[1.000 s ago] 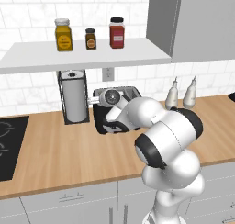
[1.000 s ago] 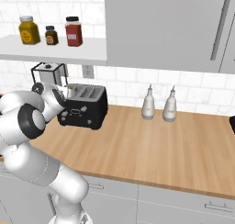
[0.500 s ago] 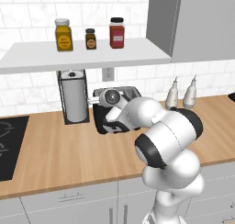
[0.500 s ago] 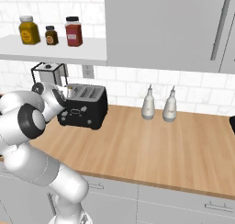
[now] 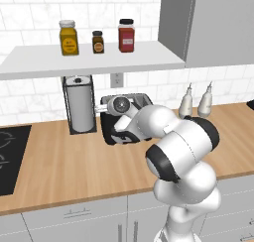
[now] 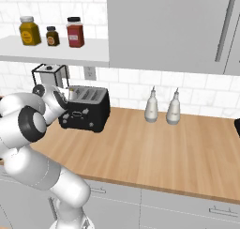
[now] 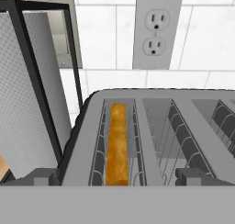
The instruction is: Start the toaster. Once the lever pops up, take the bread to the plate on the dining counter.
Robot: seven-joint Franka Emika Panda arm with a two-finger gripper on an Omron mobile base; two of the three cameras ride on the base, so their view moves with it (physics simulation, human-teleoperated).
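Note:
The black toaster (image 6: 88,113) stands on the wall counter against the tiles, and my arm partly covers the toaster (image 5: 112,133) in the left base view. My gripper (image 7: 120,178) hovers just above the toaster's (image 7: 151,126) left end, looking down into the slots. It is open, its fingertips (image 7: 44,177) set wide apart with nothing between them. The bread (image 7: 117,145), golden brown, sits down inside the leftmost slot. The neighbouring slots show bare wire racks. The plate and the dining counter are out of view.
A paper-towel holder (image 5: 79,105) stands right beside the toaster's left side, with a wall outlet (image 7: 156,29) behind. Two pale bottles (image 6: 161,107) stand to the right. A shelf with three jars (image 5: 97,41) hangs overhead. A black hob (image 5: 9,159) lies at the far left.

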